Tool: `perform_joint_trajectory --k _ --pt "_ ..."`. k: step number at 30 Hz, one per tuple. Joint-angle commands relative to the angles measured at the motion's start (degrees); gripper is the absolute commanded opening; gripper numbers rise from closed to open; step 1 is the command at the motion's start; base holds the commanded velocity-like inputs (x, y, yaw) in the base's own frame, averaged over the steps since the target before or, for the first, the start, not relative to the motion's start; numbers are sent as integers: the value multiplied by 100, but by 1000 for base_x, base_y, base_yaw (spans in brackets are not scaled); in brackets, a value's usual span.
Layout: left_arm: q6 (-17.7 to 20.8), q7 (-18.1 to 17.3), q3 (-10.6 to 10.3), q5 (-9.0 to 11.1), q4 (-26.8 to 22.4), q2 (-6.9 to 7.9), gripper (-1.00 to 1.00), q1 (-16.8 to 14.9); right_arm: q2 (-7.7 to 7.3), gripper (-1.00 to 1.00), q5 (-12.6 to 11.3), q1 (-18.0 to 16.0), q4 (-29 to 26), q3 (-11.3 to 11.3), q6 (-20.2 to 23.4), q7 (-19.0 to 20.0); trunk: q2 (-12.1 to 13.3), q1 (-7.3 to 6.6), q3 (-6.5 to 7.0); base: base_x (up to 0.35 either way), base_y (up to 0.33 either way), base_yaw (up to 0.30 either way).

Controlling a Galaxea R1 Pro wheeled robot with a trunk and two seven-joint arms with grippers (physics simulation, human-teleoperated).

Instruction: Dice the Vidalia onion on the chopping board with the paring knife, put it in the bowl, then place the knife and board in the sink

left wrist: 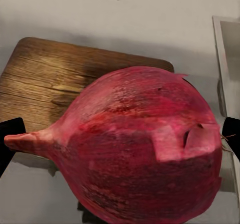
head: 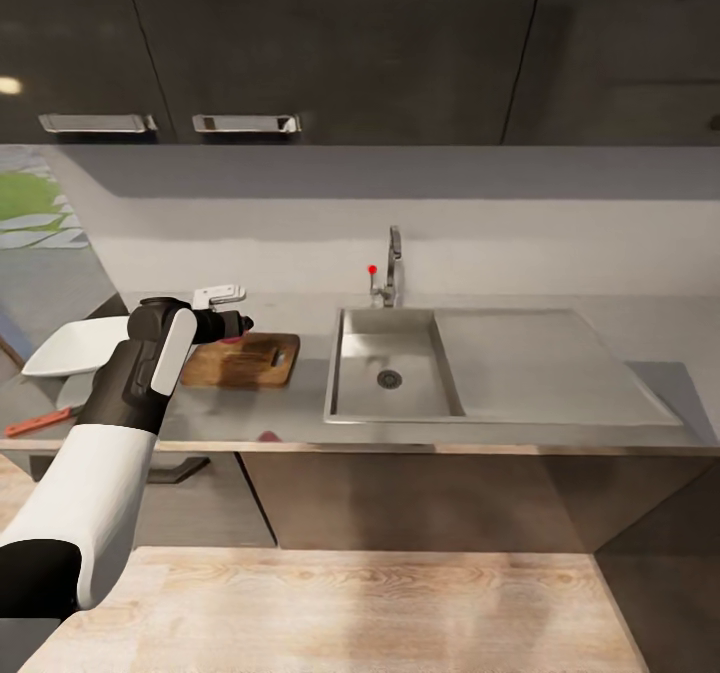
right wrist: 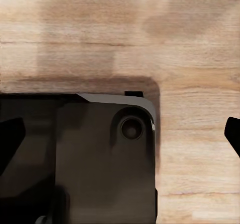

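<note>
Left claw (left wrist: 120,134) grips the onion (left wrist: 140,149) between its fingers, just above the board's (left wrist: 45,84) sink-side edge; right claw (right wrist: 120,134) wide

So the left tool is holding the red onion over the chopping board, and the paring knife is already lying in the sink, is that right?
Not quite. The left tool does hold the red onion over the chopping board, but the paring knife is not in the sink. The head view shows it lying on the countertop at the far left, near the white bowl.
</note>
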Motion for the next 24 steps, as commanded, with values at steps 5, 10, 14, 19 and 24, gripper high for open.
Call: perform_joint_trajectory --k 5,10,14,19,24 --pt "15 60 -15 60 -4 6 -100 -5 -5 100 -37 1 -11 50 -7 -37 -11 4 -56 159 86 0" --pt "15 58 -15 60 1 6 -100 -5 -5 100 -37 1 -11 50 -7 -37 -11 4 -102 57 14 0" --pt "15 57 -15 60 4 6 -100 -5 -5 100 -37 1 -11 49 -7 -37 -11 4 -138 5 1 0" --pt "20 55 -15 60 149 6 -100 -5 -5 100 -37 1 -11 50 -7 -37 -11 4 -184 1 0 0" --pt "17 55 -15 60 183 6 -100 -5 -5 100 -37 1 -11 49 -7 -37 -11 4 -230 0 0 0"
